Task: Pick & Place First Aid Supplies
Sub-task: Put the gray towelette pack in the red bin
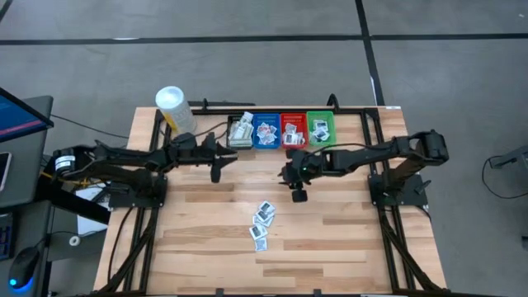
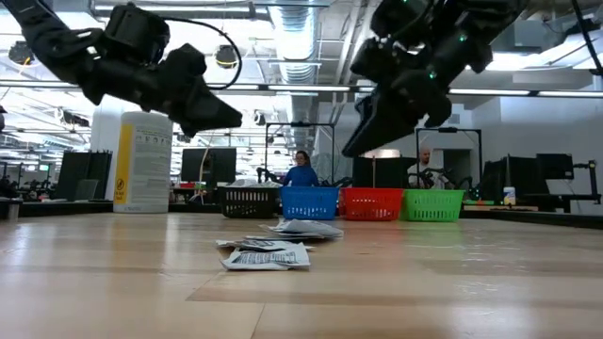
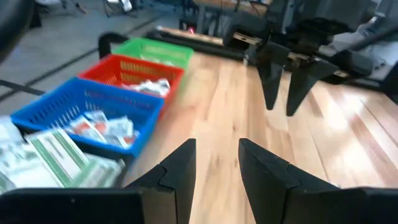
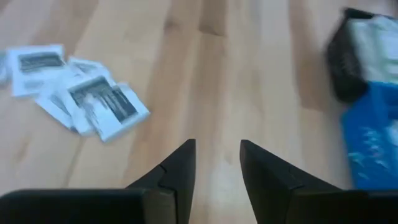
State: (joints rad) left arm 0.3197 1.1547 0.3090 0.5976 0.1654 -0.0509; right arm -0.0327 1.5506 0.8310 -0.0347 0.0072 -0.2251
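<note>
High view: both arms reach inward over the wooden bench point(image 1: 330, 239), in front of a row of four small bins at its far edge: black point(image 1: 240, 132), blue point(image 1: 266, 130), red point(image 1: 293, 130) and green point(image 1: 320, 128), each holding packets. The left gripper point(image 1: 216, 173) hangs just in front of the black bin. Its own wrist camera shows its fingers point(image 3: 180, 165) parted by a narrow gap with nothing between them. The right gripper point(image 1: 298, 195) hangs in front of the red bin, above bare wood; its fingers point(image 4: 181, 165) are likewise a little apart and empty. A loose cluster of first aid packets point(image 1: 261, 224) lies on the bench nearer the front edge, near the right gripper but apart from it, some overlapping. A white tub point(image 1: 175, 110) with a yellow label stands at the far left corner, beside the black bin.
</note>
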